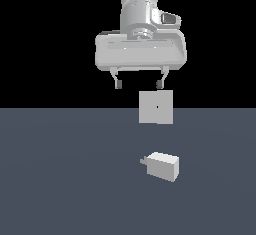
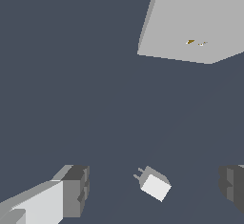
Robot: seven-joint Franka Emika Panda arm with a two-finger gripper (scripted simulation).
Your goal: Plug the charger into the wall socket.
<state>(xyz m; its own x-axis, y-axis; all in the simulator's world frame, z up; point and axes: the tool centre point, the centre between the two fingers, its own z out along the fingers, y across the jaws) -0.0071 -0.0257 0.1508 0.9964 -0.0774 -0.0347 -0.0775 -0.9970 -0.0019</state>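
Flat slate-blue floor (image 1: pixel 60 179) fills the lower half of the exterior view, plain, no texture, no marks. Behind it just black, no walls or furniture visible. Wrist view shows the same blue-grey surface all over.

Count: one arm, one gripper (image 1: pixel 139 84), one charger (image 1: pixel 162 165), one wall socket (image 1: pixel 156 107). Nothing else on the floor.

Gripper hangs high above the floor, pointing down, fingers (image 1: pixel 118 83) spread wide, nothing between them. In wrist view both dark pads (image 2: pixel 76 189) sit far apart at opposite edges, w/ the charger (image 2: pixel 155 185) showing on the floor between them, well below, not touched.

Charger lies on the floor, small pale block, turned at an angle. Prongs (image 1: pixel 143 161) stick out toward the exterior view's left; in wrist view they show as short thin stubs on one end.

Socket hangs upright above the floor, flat light-grey square plate, tiny dark hole at centre. It's behind the charger in the exterior view, apart from it, clear gap between. In wrist view the socket (image 2: pixel 190 27) shows as a big pale slab w/ two small marks on its face.
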